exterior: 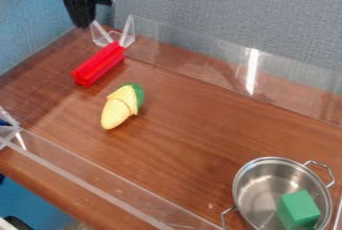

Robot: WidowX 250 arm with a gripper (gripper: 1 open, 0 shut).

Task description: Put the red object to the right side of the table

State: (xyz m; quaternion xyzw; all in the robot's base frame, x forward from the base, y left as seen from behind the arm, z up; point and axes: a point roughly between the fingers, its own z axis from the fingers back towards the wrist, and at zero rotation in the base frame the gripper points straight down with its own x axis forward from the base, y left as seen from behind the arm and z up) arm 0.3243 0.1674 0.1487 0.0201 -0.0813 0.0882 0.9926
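The red object (100, 66) lies flat on the table (201, 134) near the back left corner, its long side running diagonally. My gripper (83, 19) hangs well above it and a little to the left, pointing down, with its fingers together and nothing between them. It does not touch the block.
A yellow-green vegetable toy (122, 105) lies just in front of the red object. A steel pot (271, 184) at the front right holds a green cube (299, 212). Low clear acrylic walls (201, 62) edge the tabletop.
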